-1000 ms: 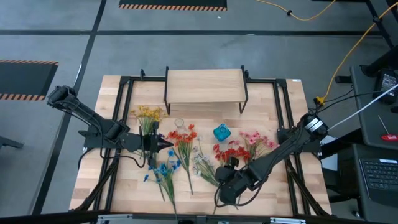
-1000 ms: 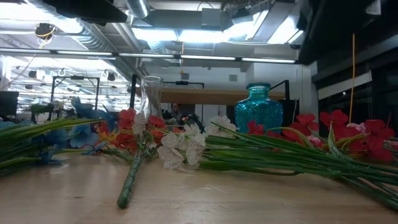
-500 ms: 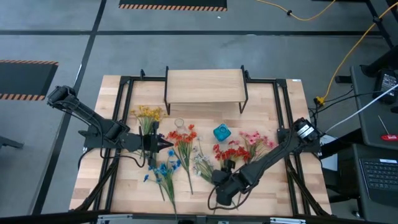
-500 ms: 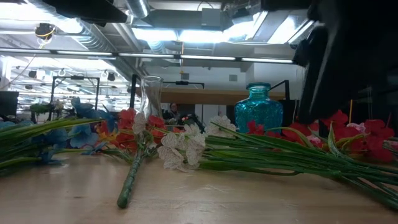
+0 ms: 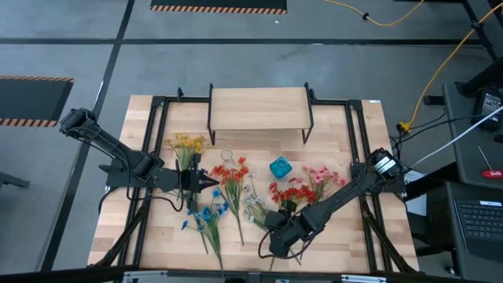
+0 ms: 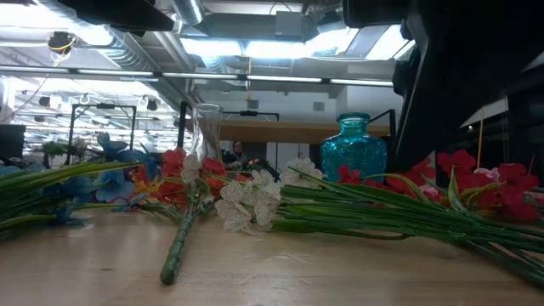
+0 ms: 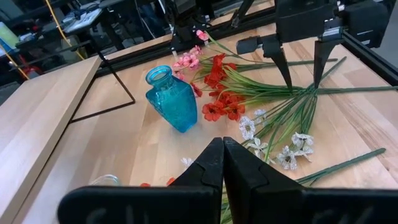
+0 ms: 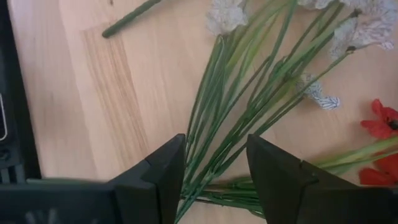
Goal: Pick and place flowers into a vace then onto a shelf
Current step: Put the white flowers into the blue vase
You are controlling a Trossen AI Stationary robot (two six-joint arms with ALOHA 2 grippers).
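Since a second ago my right arm has come down closer to the table, and the right gripper (image 5: pixel 277 230) now hangs over the bundled green stems at the near end of the flowers (image 5: pixel 259 206). Through its wrist camera I see the jaws spread apart, straddling those stems without pinching them, one finger (image 8: pixel 158 177) on each side. In the low view the arm now fills the upper right of the scene as a dark mass. The left gripper (image 5: pixel 214 187) sits where it was, jaws pressed together and holding nothing, beside the red and orange sprays near the clear glass vase (image 5: pixel 226 156). The flowers all lie flat on the table (image 5: pixel 157 236): yellow ones (image 5: pixel 187 144) toward the left, blue ones (image 5: pixel 206 216) nearer me, white ones (image 7: pixel 292 155) in the centre, red and pink ones (image 5: pixel 302 185) to the right. The blue vase (image 5: pixel 280 167) stands upright among them, empty as far as I can tell. The shelf (image 5: pixel 258 108) stands at the far side of the table with a bare wooden top.
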